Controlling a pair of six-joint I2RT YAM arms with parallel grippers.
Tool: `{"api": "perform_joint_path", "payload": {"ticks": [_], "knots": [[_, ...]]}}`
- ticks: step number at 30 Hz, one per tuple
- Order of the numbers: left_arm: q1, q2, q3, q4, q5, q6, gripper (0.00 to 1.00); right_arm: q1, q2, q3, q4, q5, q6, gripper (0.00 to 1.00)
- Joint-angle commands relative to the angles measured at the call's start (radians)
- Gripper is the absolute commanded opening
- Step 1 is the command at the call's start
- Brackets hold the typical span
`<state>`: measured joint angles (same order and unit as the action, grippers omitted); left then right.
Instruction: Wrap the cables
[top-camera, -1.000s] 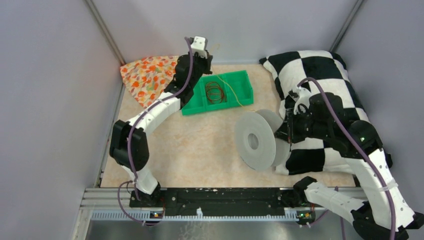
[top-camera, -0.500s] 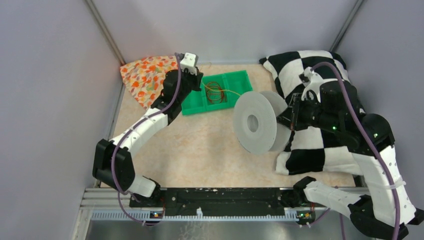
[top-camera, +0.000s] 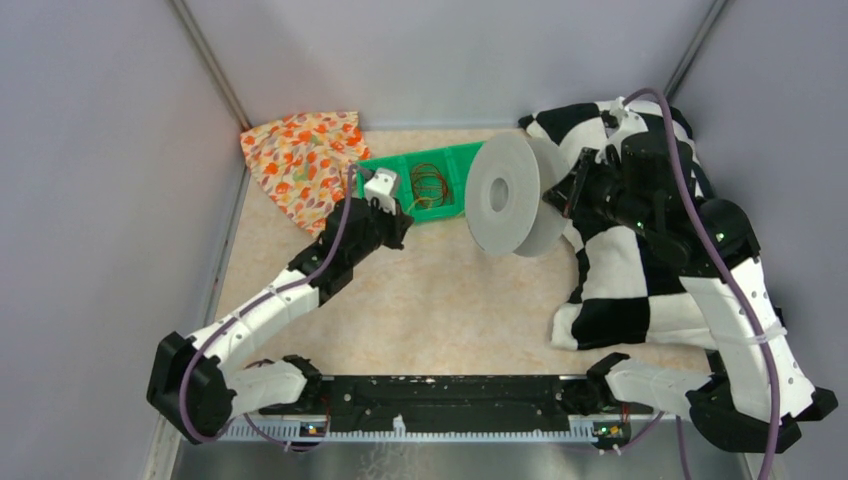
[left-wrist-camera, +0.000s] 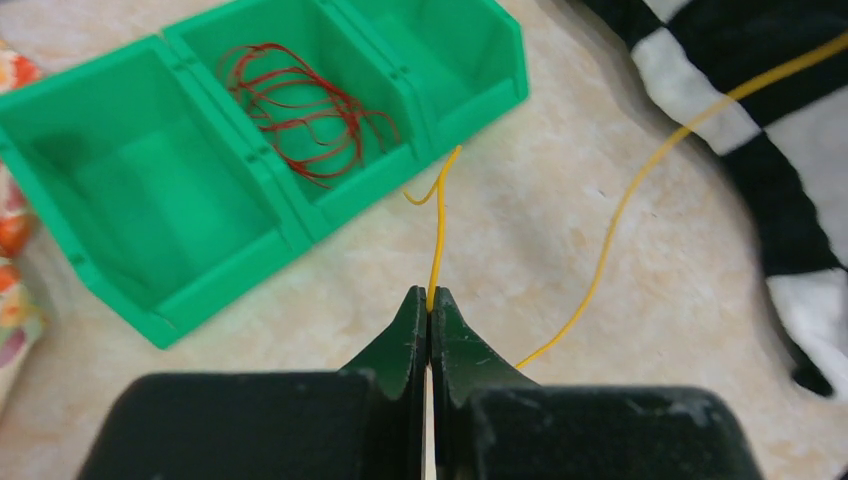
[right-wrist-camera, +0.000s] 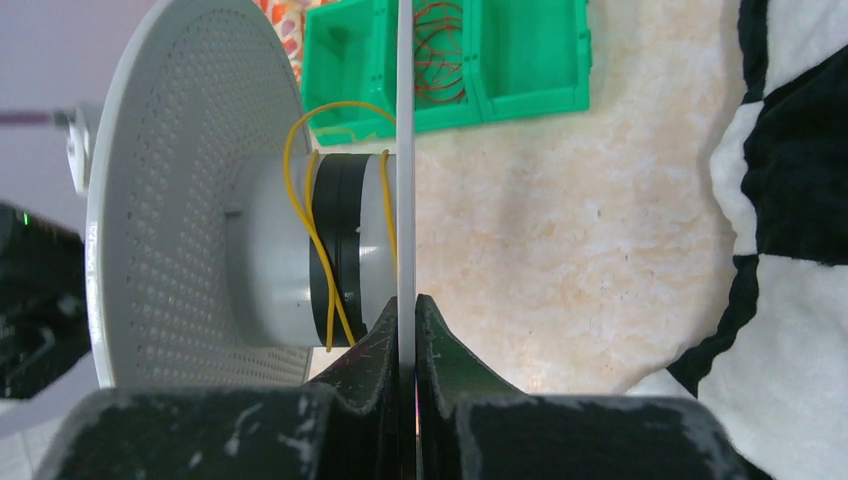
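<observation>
You're just a few turns in — right hand clamped on the rim of the spool, yellow wire looped round its hub and running to your left hand, which pinches the end — red coil sits untouched in the green bin.

Yellow cable, far end off-frame

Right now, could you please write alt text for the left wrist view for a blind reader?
The left end effector is shut on a thin yellow wire; beyond it sits a green three-compartment bin with red wire loops in its middle compartment.
</observation>
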<state>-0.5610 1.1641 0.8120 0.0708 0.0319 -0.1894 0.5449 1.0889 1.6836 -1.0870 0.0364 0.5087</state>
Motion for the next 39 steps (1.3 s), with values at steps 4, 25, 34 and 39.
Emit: {"api": "perform_joint_path", "payload": {"ticks": [4, 25, 34, 39], "knots": [[-0.252, -0.119, -0.034, -0.132, -0.178, -0.088, 0.00, -0.011, 0.041, 0.100, 0.170, 0.140, 0.021, 0.00], [-0.785, -0.129, 0.144, -0.355, -0.382, -0.288, 0.00, -0.048, 0.109, -0.153, 0.233, 0.423, -0.113, 0.00], [-0.906, -0.053, 0.217, -0.335, -0.419, -0.284, 0.00, -0.102, 0.123, -0.230, 0.271, 0.406, -0.137, 0.00], [-0.919, -0.050, 0.263, -0.295, -0.415, -0.241, 0.00, -0.105, 0.128, -0.298, 0.293, 0.381, -0.133, 0.00]]}}
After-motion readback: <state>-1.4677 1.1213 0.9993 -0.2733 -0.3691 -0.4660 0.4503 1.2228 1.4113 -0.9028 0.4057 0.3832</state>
